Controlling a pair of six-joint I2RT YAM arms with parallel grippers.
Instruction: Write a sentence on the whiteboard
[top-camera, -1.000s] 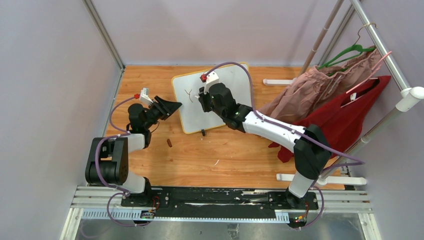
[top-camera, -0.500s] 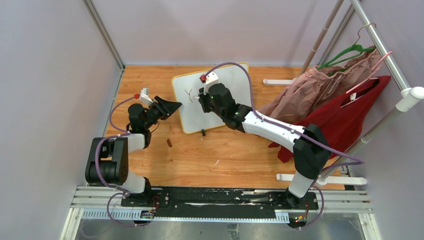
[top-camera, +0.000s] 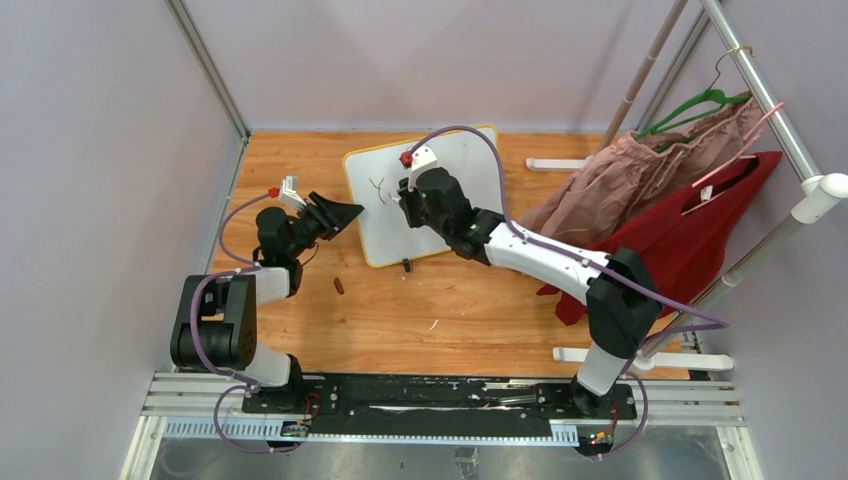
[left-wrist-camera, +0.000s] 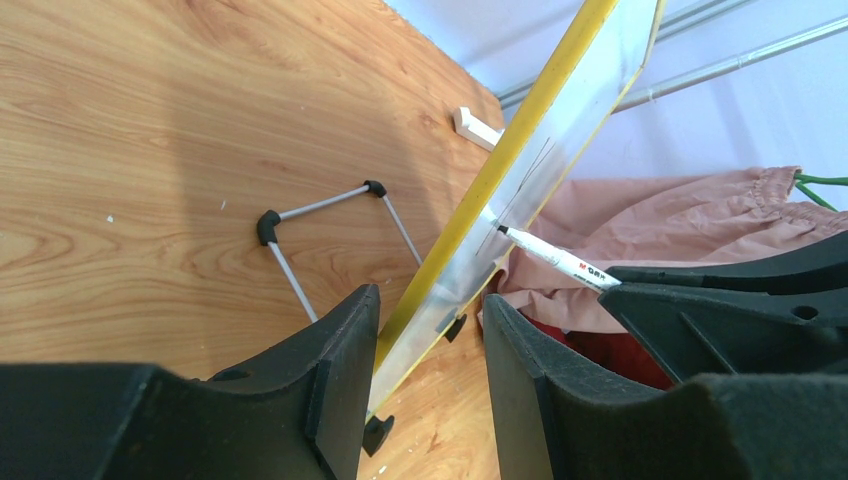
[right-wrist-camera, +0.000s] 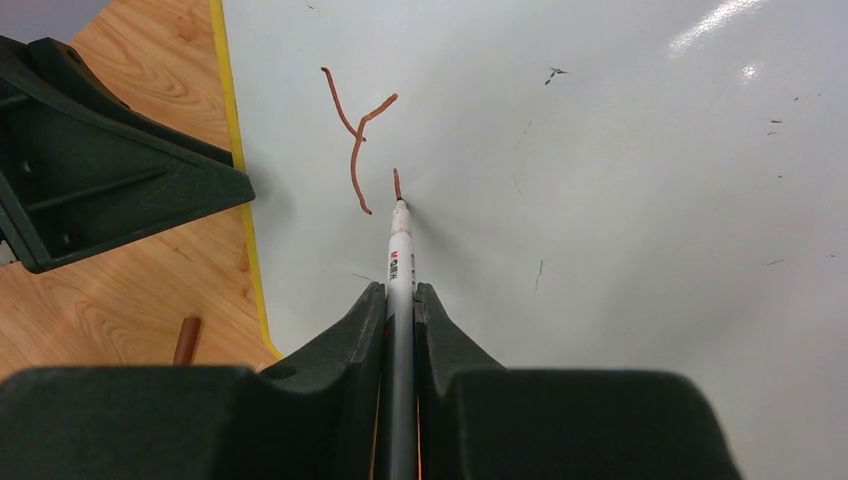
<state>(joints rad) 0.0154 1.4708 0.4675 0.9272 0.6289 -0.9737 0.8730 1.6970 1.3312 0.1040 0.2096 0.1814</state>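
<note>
The whiteboard (top-camera: 372, 228) stands tilted at the far middle of the table (top-camera: 450, 310). It bears the start of the sentence (right-wrist-camera: 355, 130), a reddish-brown "Y" and a short stroke, near its left edge. The right gripper (right-wrist-camera: 400, 292) is closed on a marker (right-wrist-camera: 400, 265), whose tip touches the board at that stroke's lower end. The left gripper (left-wrist-camera: 430, 300) has its fingers either side of the board's left edge, and I cannot tell if they clamp it.
</note>
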